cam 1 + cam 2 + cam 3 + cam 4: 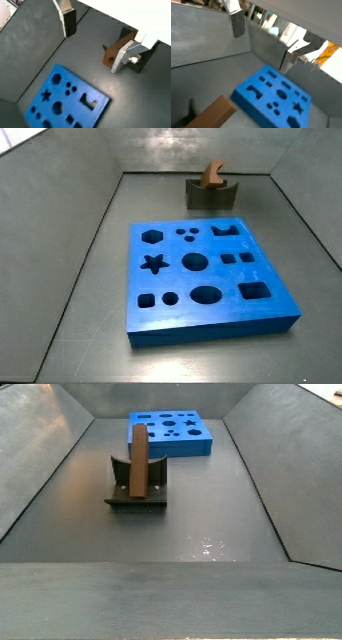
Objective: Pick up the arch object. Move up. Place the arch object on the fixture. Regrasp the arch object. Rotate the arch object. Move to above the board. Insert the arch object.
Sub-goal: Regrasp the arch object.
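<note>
Arch object: wood-like bar, stiff, prob. light; leans in fixture notch; grip mid-length, flat sides; gripper above, jaws wide apart, empty; board near.

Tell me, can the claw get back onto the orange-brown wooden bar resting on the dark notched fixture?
Probably yes. The claw is open and empty, and the orange-brown wooden bar rests in the dark notched fixture with nothing around it; the blue board lies well apart.
</note>
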